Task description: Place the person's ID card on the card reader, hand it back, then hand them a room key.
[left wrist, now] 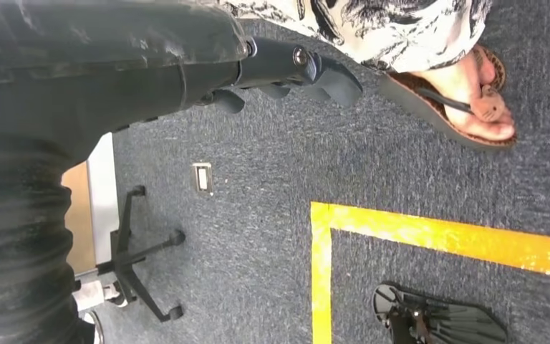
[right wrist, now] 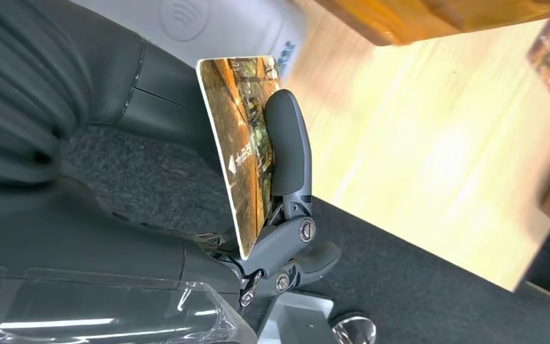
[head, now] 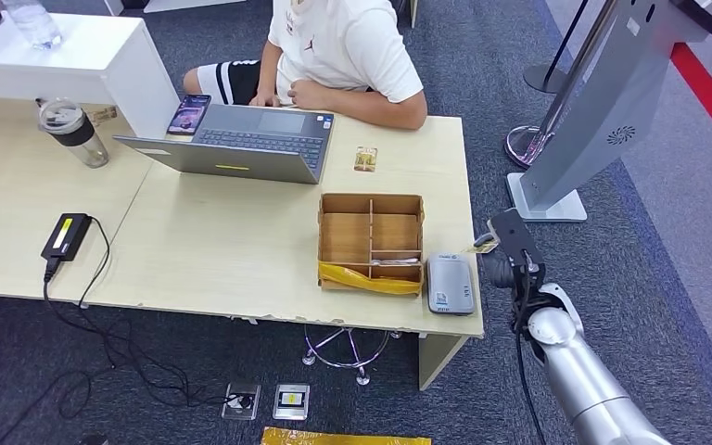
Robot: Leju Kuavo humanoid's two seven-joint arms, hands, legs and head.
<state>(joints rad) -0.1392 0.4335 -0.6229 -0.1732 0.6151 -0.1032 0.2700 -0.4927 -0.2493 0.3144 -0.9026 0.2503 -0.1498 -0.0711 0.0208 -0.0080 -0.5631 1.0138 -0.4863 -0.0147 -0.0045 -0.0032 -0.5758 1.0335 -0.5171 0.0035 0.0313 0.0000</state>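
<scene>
My right hand (head: 508, 248) hovers just past the table's right edge, beside the grey card reader (head: 451, 285). It pinches a card (head: 484, 246) between thumb and finger. In the right wrist view this card (right wrist: 240, 143) has a golden picture and a white arrow, held on edge by the right hand (right wrist: 286, 179) next to the reader (right wrist: 208, 21). A second small card (head: 365, 158) lies on the table in front of the seated person (head: 352, 56). My left hand (left wrist: 286, 68) hangs over the carpet, holding nothing, fingers loosely apart.
A wooden compartment box (head: 371, 243) with a yellow item stands left of the reader. A laptop (head: 241, 139), phone (head: 190, 113), cup (head: 74, 130) and black power brick (head: 65, 235) occupy the table (head: 213, 250). A grey kiosk stand (head: 593, 111) rises at the right.
</scene>
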